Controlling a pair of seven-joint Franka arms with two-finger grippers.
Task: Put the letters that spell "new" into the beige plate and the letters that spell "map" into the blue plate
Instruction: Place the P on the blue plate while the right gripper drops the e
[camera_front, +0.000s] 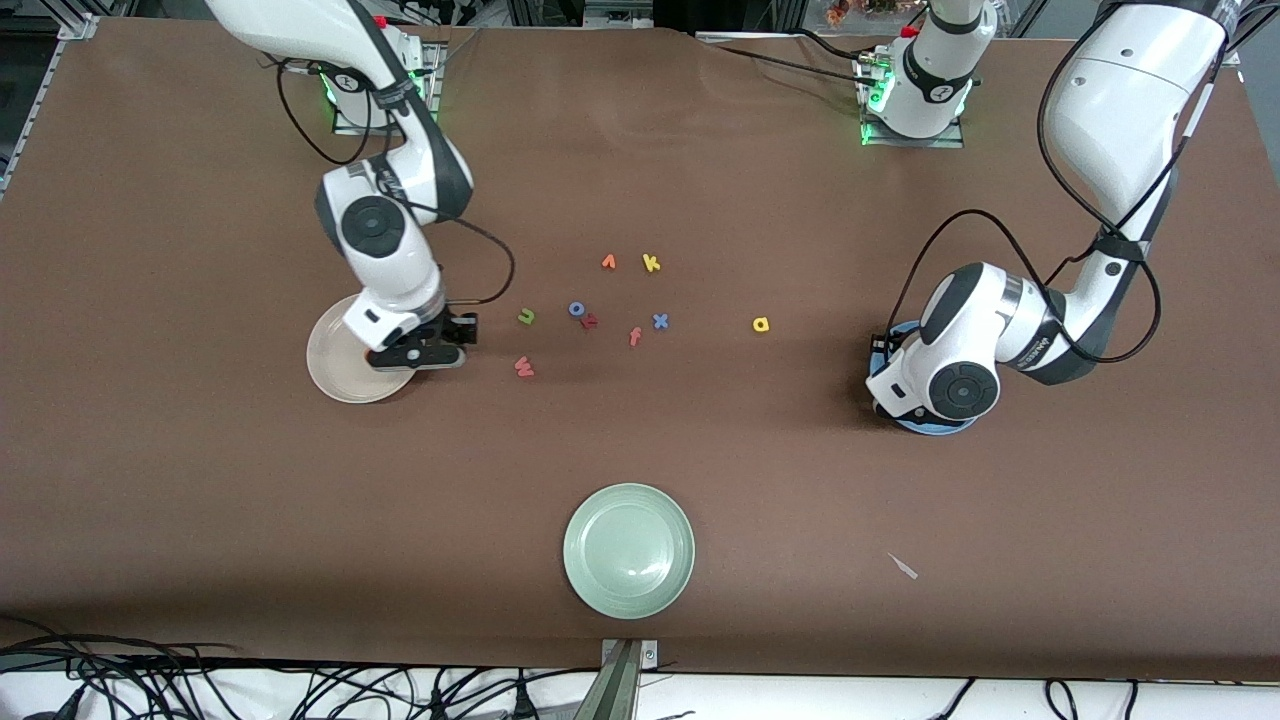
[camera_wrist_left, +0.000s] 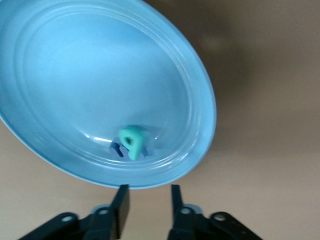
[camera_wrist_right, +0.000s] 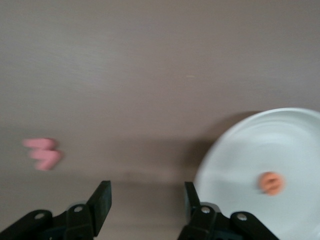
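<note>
The blue plate (camera_wrist_left: 75, 75) holds a teal p (camera_wrist_left: 132, 141) lying partly on a blue m (camera_wrist_left: 116, 148). My left gripper (camera_wrist_left: 148, 192) hangs open and empty over that plate's rim. In the front view the left arm covers most of the blue plate (camera_front: 940, 428). An orange e (camera_wrist_right: 271, 183) lies in the beige plate (camera_wrist_right: 295, 145). My right gripper (camera_wrist_right: 146, 192) is open and empty over the table beside the beige plate (camera_front: 335, 365). On the table lie the salmon w (camera_front: 523, 367) (camera_wrist_right: 42, 152), green n (camera_front: 526, 317) and yellow a (camera_front: 761, 324).
Mid-table lie an orange letter (camera_front: 608, 262), yellow k (camera_front: 651, 263), blue o (camera_front: 577, 308), dark red letter (camera_front: 589, 321), salmon f (camera_front: 634, 336) and blue x (camera_front: 660, 321). A pale green plate (camera_front: 629, 563) sits nearest the front camera. A small white scrap (camera_front: 903, 566) lies toward the left arm's end.
</note>
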